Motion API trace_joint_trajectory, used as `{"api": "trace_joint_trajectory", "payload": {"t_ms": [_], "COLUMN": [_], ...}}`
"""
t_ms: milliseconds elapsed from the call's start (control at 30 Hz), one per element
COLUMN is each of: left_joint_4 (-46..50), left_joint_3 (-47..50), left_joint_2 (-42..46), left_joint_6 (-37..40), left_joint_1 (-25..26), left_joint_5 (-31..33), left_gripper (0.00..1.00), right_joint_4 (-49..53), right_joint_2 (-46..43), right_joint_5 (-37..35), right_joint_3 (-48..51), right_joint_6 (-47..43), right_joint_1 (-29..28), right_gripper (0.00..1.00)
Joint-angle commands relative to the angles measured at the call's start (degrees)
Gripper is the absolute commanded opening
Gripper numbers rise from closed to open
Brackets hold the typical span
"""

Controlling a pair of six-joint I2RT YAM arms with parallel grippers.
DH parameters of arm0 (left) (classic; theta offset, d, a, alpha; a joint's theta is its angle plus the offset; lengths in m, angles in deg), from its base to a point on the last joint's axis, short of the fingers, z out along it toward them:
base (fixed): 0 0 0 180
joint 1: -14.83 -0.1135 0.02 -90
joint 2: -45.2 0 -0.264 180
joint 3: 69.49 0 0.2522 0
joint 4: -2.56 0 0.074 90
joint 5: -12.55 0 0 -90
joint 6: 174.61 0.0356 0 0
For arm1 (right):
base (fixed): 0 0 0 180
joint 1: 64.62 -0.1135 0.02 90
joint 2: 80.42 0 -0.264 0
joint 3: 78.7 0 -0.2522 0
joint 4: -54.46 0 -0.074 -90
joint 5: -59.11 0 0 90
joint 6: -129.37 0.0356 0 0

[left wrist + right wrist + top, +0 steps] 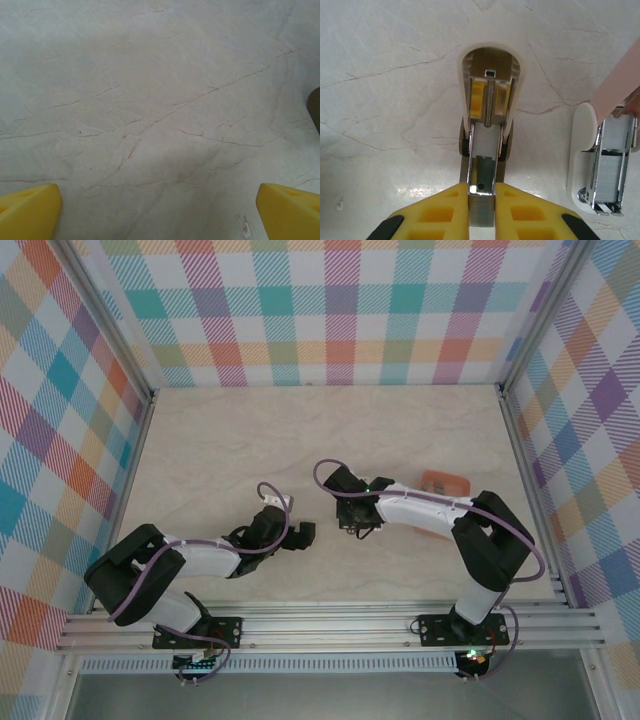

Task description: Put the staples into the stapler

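Ahead of the left gripper (157,207) the table (150,100) is bare, with room to pass. Ahead of the right gripper (481,194) the stapler (490,85) blocks the way, and a second, open stapler, white with a pink lid (620,80), sits close on its right

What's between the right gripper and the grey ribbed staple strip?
Nothing visible: bare marble table between. The staple strip lies inside the white stapler, its salmon lid tilted above. The right gripper is shut on the other stapler's metal rail.
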Motion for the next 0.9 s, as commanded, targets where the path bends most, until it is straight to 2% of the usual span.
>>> {"api": "trace_joint_trajectory", "payload": {"t_ms": [0, 467, 867], "left_joint_4": [0.0, 0.1, 0.8], "left_joint_3": [0.5, 0.2, 0.3], "left_joint_2": [1.3, 1.2, 2.1], "left_joint_6": [-0.5, -0.3, 0.5], "left_joint_1": [0.8, 0.9, 0.9], "left_joint_5": [0.2, 0.5, 1.2], "left_gripper": [1.00, 1.00, 1.00], "right_joint_4": [0.4, 1.3, 0.3], "right_joint_2": [0.8, -1.8, 1.0], "right_joint_5": [-1.0, -2.8, -1.7], "right_joint_3": [-1.5, -2.6, -2.1], "right_joint_6": [-0.6, -1.2, -0.4], "right_joint_1": [-0.6, -0.9, -0.9], "right_gripper": [0.16, 0.17, 0.17]}}
